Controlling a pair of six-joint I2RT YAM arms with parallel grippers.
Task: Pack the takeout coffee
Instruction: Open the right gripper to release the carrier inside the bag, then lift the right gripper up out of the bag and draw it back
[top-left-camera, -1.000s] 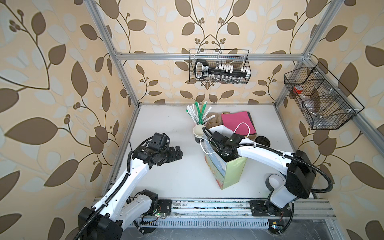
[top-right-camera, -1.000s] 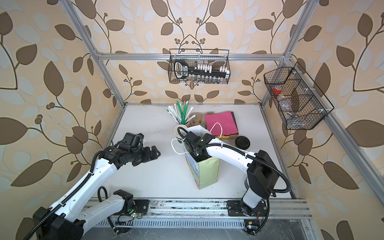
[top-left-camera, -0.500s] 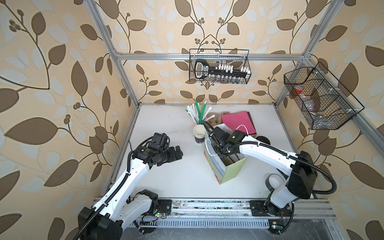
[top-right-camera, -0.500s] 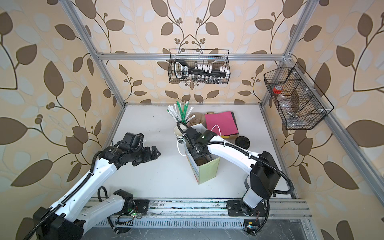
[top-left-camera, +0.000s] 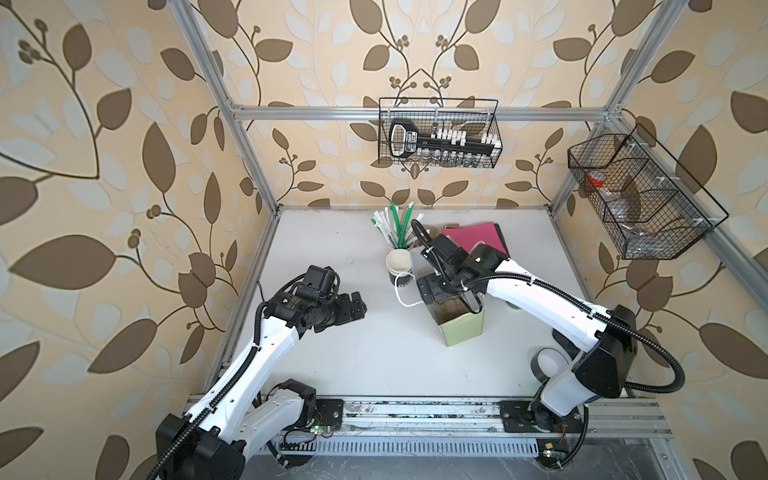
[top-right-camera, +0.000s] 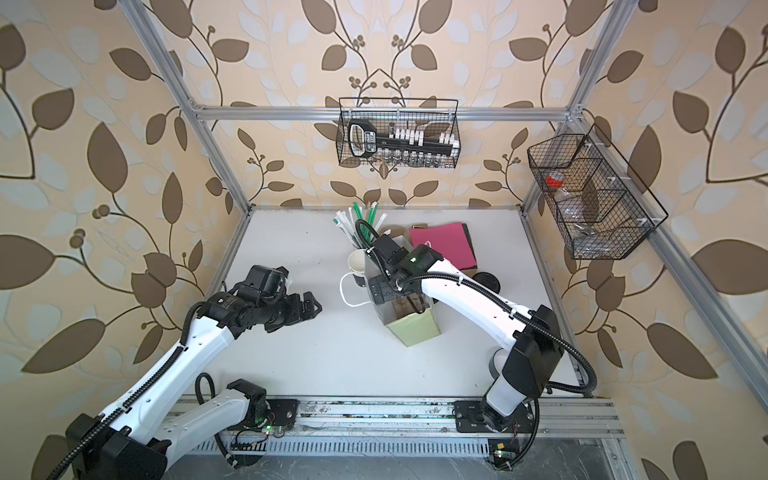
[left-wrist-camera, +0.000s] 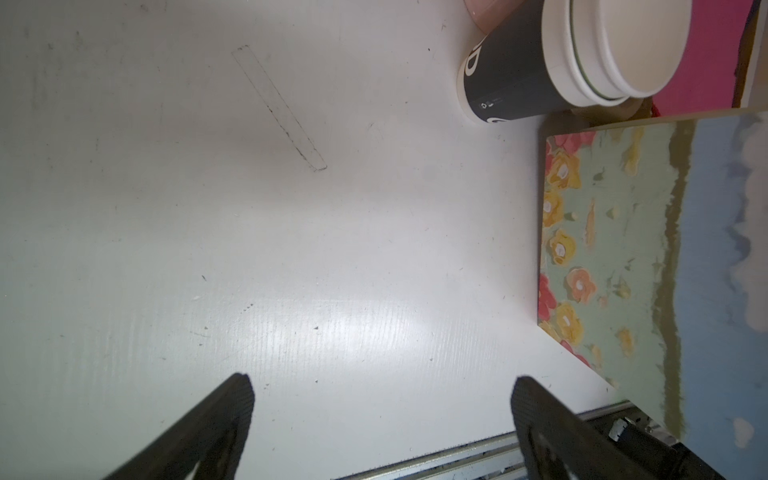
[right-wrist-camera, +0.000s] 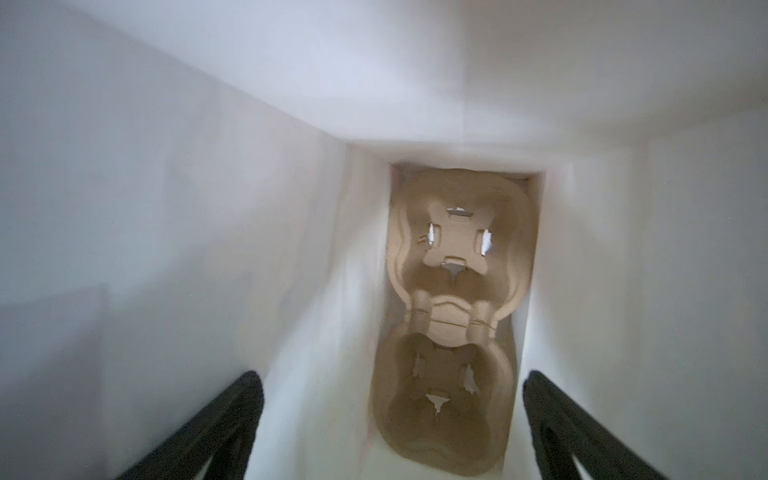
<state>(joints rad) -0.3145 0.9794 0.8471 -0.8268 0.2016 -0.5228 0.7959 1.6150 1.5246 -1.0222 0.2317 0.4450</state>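
Seen from above, a white table (top-left-camera: 374, 365) holds an upright flowered paper bag (top-left-camera: 463, 328). The right gripper (right-wrist-camera: 392, 380) reaches into the bag's open mouth, its fingers spread wide and holding nothing. Below it, a brown cardboard carrier (right-wrist-camera: 457, 257) lies on the bag's floor with both wells bare. The left gripper (top-left-camera: 357, 305) hovers over bare table left of the bag, fingers also wide apart and empty. The coffee (top-right-camera: 486, 277) stands on the table just right of the bag, mostly hidden by the right arm, with only its black lid showing. Stacked cups (top-left-camera: 398, 262) stand behind the bag.
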